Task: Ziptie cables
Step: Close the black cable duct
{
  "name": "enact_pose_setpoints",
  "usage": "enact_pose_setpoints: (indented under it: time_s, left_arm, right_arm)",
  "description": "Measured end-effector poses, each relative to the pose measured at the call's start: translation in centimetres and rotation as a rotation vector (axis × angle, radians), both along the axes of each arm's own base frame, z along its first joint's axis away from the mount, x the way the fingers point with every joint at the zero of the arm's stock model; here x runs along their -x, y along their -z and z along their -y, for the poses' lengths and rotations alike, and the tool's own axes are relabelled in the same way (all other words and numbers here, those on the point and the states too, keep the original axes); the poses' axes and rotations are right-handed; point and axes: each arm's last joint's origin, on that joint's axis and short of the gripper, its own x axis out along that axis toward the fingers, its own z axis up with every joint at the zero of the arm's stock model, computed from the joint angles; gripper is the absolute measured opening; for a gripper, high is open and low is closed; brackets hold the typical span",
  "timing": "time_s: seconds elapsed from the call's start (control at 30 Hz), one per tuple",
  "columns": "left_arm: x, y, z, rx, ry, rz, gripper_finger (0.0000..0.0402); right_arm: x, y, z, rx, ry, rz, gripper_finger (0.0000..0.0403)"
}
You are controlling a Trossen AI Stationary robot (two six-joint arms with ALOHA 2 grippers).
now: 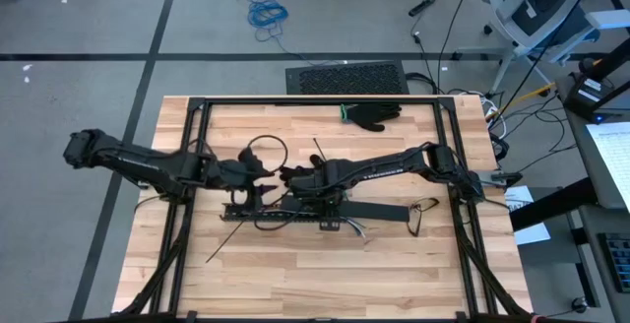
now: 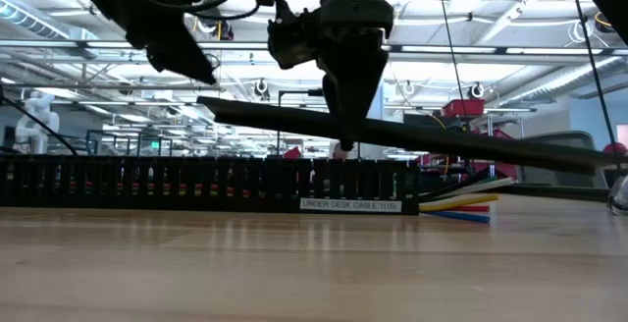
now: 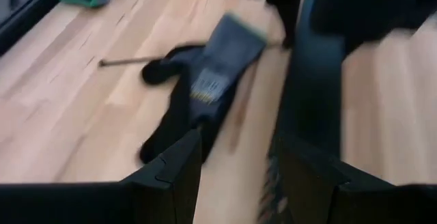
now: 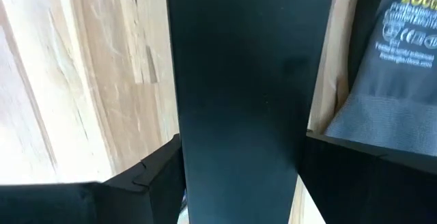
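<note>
So you had two arms over the table (image 1: pixel 295 274), both reaching in to meet near its middle. Your right gripper (image 4: pixel 239 183) was pinching one flat black strip (image 4: pixel 239 67) between its two fingers (image 4: pixel 147 176); the low view showed that strip (image 2: pixel 412 137) lifted off the wood, slanting across under the gripper (image 2: pixel 348 116). Your left gripper (image 3: pixel 235 176) sat just beside the right one, its two fingers spread with nothing between them. One long black channel (image 2: pixel 196 185) lay along the table below both grippers, and the cables (image 2: pixel 461 204) spilled from its end: I counted four coloured ones in the low view, white, yellow, red and blue. From above, dark cable loops (image 1: pixel 264 151) curled near the grippers. One black glove (image 1: pixel 372 114) lay at the far edge, well apart; the left wrist view showed a grey and black glove (image 3: pixel 205 80).
</note>
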Motion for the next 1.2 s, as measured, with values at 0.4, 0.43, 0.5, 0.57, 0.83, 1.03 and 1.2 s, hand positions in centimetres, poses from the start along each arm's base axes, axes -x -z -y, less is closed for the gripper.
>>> enact_pose_setpoints:
  time_s: [0.4,0.43,0.5,0.57,0.83,1.03,1.2]
  left_arm:
    - [-1.0,-0.1,2.4,0.132,-0.009,0.133,0.0177]
    - [-1.2,0.1,2.8,0.149,-0.007,0.132,0.0177]
    - [-1.7,0.4,3.8,0.172,0.023,0.146,0.0177]
    - [-2.3,0.8,4.8,0.192,0.052,0.16,0.0177]
    - [-3.3,2.1,5.7,0.191,0.004,0.154,0.0177]
    - [-3.3,3.2,5.5,0.117,-0.065,0.091,0.0177]
    - [-3.7,4.0,5.6,0.112,-0.063,0.062,0.0177]
  right_arm:
    - [-0.3,0.9,-0.5,-0.003,-0.013,-0.004,0.0239]
    - [-0.4,1.0,-0.5,-0.002,-0.012,-0.002,0.0239]
    - [-0.5,1.0,-0.5,0.001,-0.011,0.005,0.024]
    - [-0.5,1.0,-0.5,0.007,-0.008,0.009,0.024]
    - [-0.6,1.0,-0.3,0.019,0.022,0.016,0.024]
    - [-0.5,1.0,-1.2,-0.007,-0.009,0.012,0.024]
    - [-0.5,0.7,-1.7,-0.004,-0.045,0.028,0.024]
